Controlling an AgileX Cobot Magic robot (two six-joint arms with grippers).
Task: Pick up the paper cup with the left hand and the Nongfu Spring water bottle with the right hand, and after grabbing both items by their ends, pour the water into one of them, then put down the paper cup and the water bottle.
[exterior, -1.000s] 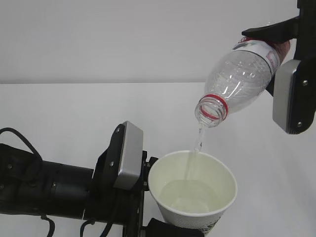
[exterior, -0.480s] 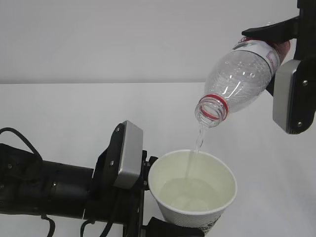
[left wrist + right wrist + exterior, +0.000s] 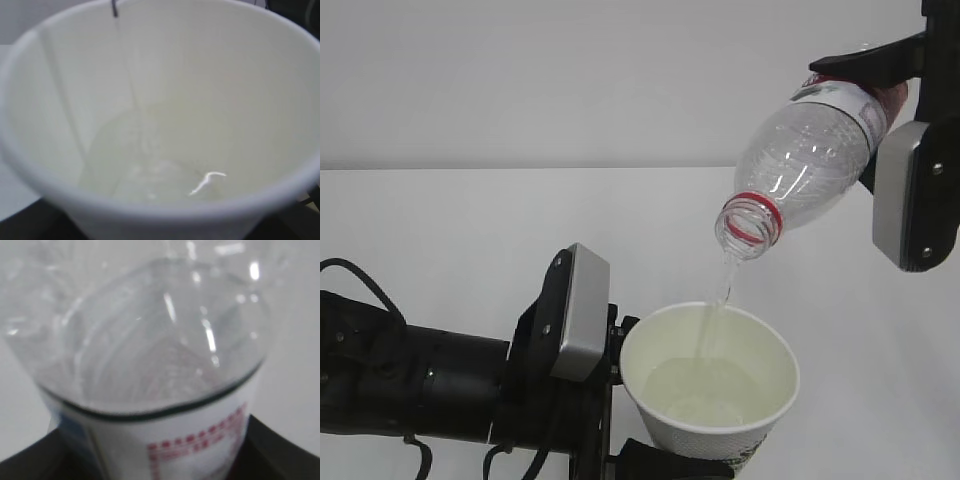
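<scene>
White tabletop (image 3: 440,220) and a plain pale wall fill the background, and above the table the right hand (image 3: 905,150) clamps the Nongfu Spring water bottle (image 3: 810,160) at its labelled end, tilted with its open red-ringed mouth pointing down-left. A thin stream of water (image 3: 723,290) falls from that mouth into the paper cup (image 3: 710,385), which sits upright directly below and is partly filled. Left of the cup, the left hand (image 3: 620,420) grips it low on its body, the jaws closed around the cup.
</scene>
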